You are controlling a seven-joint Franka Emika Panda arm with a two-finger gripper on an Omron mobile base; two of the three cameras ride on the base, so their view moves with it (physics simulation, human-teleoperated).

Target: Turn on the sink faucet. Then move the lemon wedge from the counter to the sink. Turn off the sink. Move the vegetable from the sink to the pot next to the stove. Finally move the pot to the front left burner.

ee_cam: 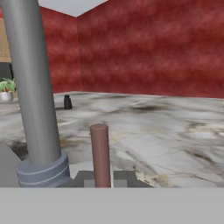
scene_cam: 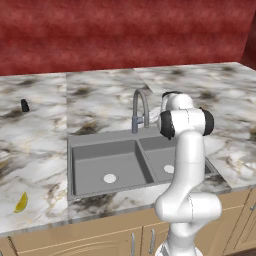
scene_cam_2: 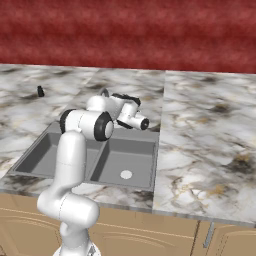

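Right at my pincer [ee_cam: 101,181], its tips closed narrow around nothing, I see the faucet's small lever [ee_cam: 99,153] standing upright beside the sink faucet [ee_cam: 35,87] column. I spot the lemon wedge [scene_cam: 21,202] on the worktop [scene_cam: 35,150], left of the sink [scene_cam: 107,167].

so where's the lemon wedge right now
The lemon wedge lies on the counter in the left base view, near the front edge and well to the left of the sink, far from the faucet.
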